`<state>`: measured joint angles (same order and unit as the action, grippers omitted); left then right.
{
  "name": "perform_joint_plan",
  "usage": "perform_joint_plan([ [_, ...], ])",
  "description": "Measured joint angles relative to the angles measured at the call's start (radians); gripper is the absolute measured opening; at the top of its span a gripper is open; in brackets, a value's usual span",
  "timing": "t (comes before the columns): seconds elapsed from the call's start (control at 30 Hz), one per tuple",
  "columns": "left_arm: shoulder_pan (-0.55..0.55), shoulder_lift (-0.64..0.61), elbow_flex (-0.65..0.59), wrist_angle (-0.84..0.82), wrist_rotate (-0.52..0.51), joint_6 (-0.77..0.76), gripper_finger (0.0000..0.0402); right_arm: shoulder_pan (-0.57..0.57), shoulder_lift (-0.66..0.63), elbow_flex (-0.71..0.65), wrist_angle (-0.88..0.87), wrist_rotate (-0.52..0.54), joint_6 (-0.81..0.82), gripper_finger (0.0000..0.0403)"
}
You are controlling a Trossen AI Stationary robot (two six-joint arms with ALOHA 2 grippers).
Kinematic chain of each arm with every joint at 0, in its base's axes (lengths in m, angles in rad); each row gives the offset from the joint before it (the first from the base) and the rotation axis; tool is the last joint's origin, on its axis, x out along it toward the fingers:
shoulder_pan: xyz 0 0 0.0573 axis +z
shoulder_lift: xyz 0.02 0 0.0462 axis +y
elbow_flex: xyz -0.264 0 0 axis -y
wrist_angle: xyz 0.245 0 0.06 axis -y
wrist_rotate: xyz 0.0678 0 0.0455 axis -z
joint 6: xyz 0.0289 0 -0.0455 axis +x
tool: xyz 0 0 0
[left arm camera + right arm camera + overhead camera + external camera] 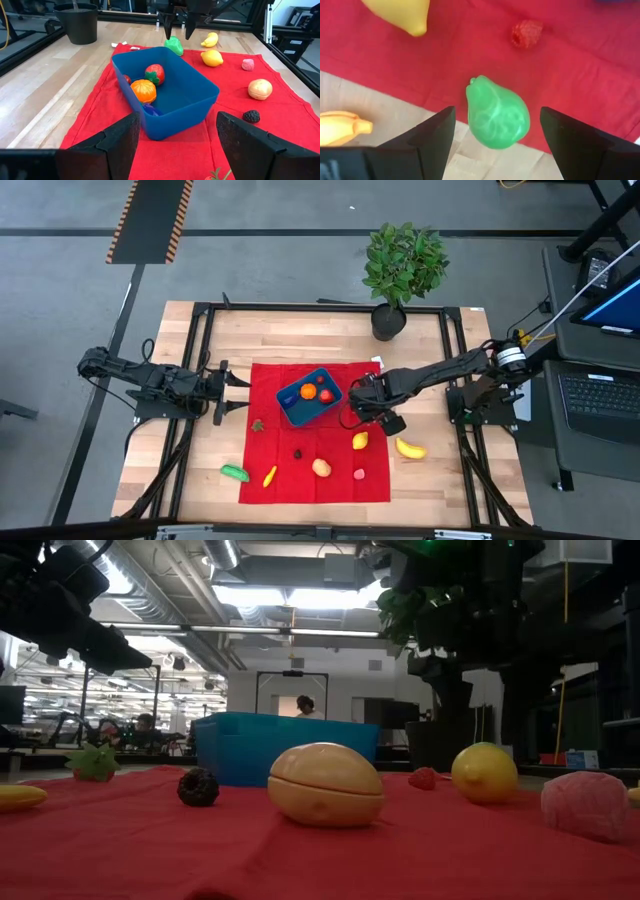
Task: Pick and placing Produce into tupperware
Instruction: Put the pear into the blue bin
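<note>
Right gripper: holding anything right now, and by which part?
Nothing held. The right gripper is open, its fingers either side of the green pear without closing on it. The left gripper is open and empty too.

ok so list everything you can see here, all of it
container: one, blue, on red cloth
orange, strawberry: one each, in container
pear: one, green, cloth's edge
lemon, tan fruit, pink piece, dark berry: one each, on cloth
banana: one, yellow, on wood
green vegetable: one, on wood
potted plant: one, green, table's far edge
people: two, room behind
left claw: open, left of container
right claw: open, over pear
</note>
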<state>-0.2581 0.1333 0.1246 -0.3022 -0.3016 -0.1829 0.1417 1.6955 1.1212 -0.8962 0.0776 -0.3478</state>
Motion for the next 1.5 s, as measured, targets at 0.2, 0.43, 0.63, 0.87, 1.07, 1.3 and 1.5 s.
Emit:
perform_joint_plan([
  [0.2,0.0,0.0,0.0,0.0,0.0,-0.002,0.0254,-0.002,0.0,-0.032,0.057,0.0,-0.026,0.0291],
  [0.43,0.0,0.0,0.0,0.0,0.0,-0.026,0.0254,-0.002,0.0,-0.079,0.082,0.008,-0.042,0.0291],
  [0.63,0.0,0.0,0.0,0.0,0.0,-0.026,0.0254,-0.011,0.0,-0.1,0.11,0.008,-0.046,0.0291],
  [0.87,0.0,0.0,0.0,0.0,0.0,-0.027,0.0254,-0.036,0.0,-0.144,0.165,0.009,-0.05,0.0291],
  [1.07,0.0,0.0,0.0,0.0,0.0,-0.027,0.0254,-0.042,0.0,-0.147,0.175,0.011,-0.052,0.0291],
  [1.3,0.0,0.0,0.0,0.0,0.0,-0.026,0.0254,-0.042,0.019,-0.147,0.189,0.01,-0.053,0.0291],
  [1.5,0.0,0.0,0.0,-0.003,0.0,-0.026,0.0254,-0.042,0.067,-0.143,0.196,0.006,-0.054,0.0291],
])
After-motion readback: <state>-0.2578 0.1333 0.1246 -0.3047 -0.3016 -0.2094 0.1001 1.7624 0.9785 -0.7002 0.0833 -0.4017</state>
